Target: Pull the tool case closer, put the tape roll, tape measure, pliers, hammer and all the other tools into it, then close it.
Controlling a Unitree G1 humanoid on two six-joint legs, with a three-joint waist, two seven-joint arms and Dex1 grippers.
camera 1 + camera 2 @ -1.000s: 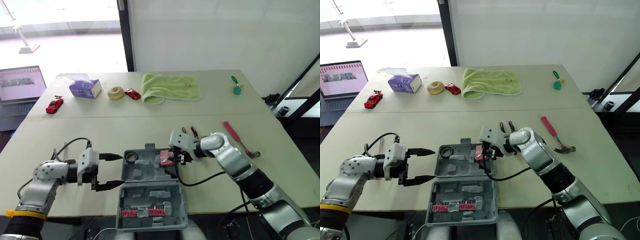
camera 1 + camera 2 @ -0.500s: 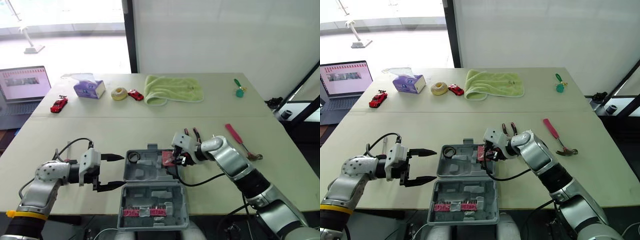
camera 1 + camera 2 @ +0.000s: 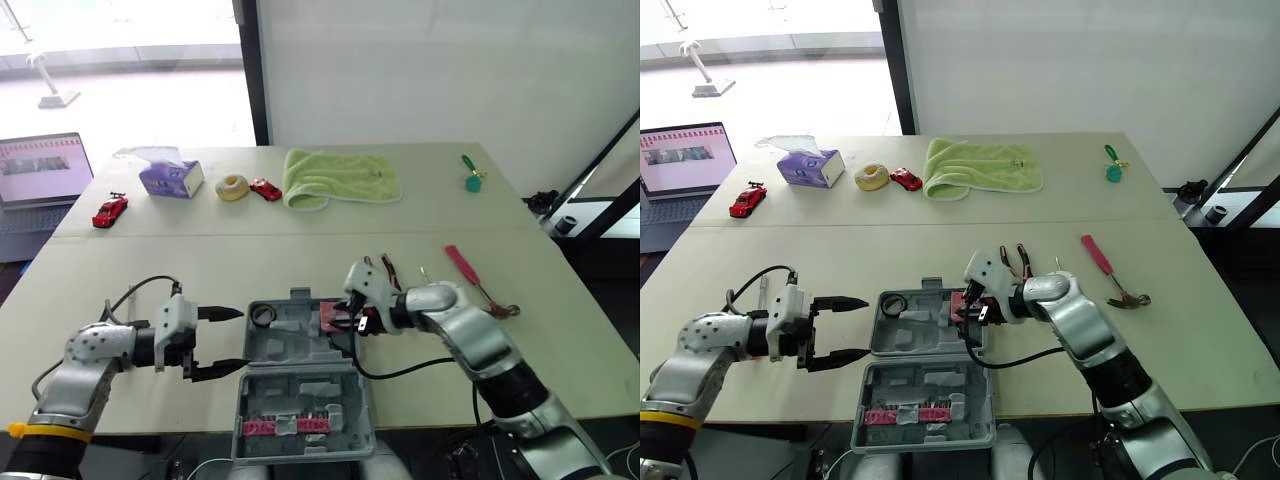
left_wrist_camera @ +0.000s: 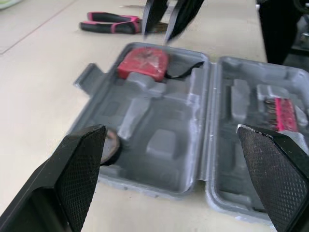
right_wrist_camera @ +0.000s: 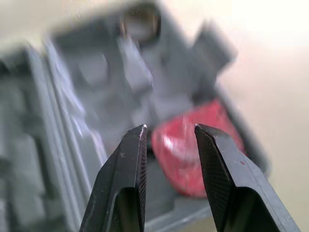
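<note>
**Desk:** Where is the case?

**Operator:** I see the grey moulded plastic tool case (image 3: 295, 338) lying open at the near table edge, with its lid half nearest me.

**Desk:** And the left side?

**Operator:** My left gripper (image 3: 243, 338) sits just beside the case's left wall, spread wide and empty.

**Desk:** What is in the tray?

**Operator:** The black tape roll (image 3: 264, 315) is in the far left pocket. The red tape measure (image 4: 143, 62) is at the right end.

**Desk:** And the right gripper?

**Operator:** My right gripper (image 5: 169, 133) hangs over the tape measure with a narrow gap between its fingers. I think the tips are just clear of it and holding nothing.

**Desk:** What is beyond that?

**Operator:** The pink-and-black-handled pliers (image 4: 108, 23) lie on the table (image 3: 200, 260) just behind the case. The pink-handled claw hammer (image 3: 478, 282) is further right. A crumpled green cloth towel (image 3: 340, 175) lies well beyond them.
</note>
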